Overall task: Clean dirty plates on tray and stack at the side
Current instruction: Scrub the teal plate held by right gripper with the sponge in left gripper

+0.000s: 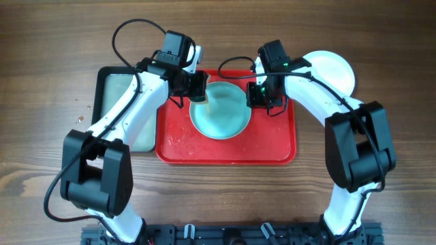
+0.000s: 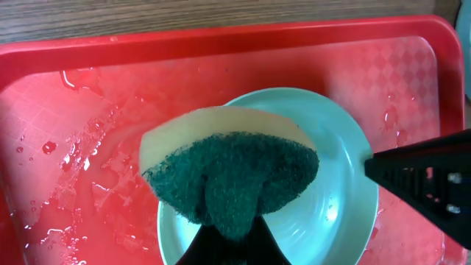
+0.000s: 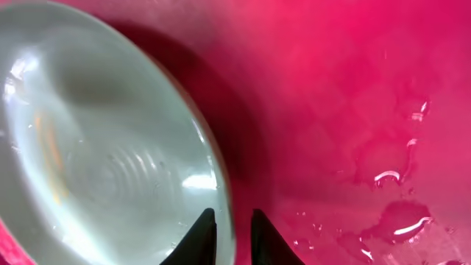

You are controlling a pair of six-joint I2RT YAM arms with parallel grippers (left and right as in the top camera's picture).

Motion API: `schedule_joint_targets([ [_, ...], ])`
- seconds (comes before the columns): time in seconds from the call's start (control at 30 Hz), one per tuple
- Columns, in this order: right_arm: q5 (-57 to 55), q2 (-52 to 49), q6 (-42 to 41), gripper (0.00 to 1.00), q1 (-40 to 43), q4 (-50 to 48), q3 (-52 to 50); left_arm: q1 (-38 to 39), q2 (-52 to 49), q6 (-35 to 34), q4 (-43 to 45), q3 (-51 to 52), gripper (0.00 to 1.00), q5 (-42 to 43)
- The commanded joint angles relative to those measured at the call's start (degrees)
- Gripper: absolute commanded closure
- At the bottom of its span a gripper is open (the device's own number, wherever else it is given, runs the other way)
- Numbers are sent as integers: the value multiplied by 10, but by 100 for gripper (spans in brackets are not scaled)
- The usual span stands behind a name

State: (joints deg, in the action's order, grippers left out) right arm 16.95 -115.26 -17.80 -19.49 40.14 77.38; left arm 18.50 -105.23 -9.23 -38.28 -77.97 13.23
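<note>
Red tray (image 1: 225, 153) lies bare and wet along its front edge; the plate (image 1: 219, 114) sits toward the back edge. Over it the left hand (image 1: 196, 88) clamps a sponge (image 2: 228, 173); the right hand (image 3: 232, 221) is closing around its right rim.

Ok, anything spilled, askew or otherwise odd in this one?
Yes: water is pooled and beaded across the red tray, mostly left of the aqua plate beneath the sponge. Expected for washing; nothing else looks off.

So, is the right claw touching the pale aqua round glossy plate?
Cannot tell. In the right wrist view, the right claw straddles the rim of the pale aqua round glossy plate, but no clear contact or gap shows.
</note>
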Motion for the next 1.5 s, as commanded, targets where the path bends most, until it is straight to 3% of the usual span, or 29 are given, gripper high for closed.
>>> schedule_joint_targets([
  [0.0, 10, 3, -22, 91, -5, -14, -21, 4, -7, -7, 5, 5, 96, 7],
  [0.47, 19, 3, -49, 96, -39, -33, -21, 18, -7, -7, -1, 5, 96, -1],
  [0.7, -4, 3, -94, 96, -40, -32, -21, 20, -7, -108, -46, 5, 96, -128],
  [1.03, -6, 3, -94, 96, -40, -33, -21, 28, -7, -105, -5, 61, 96, -83],
  [1.47, -6, 3, -92, 96, -40, -32, -21, 29, -49, -77, 26, 88, 96, -118],
])
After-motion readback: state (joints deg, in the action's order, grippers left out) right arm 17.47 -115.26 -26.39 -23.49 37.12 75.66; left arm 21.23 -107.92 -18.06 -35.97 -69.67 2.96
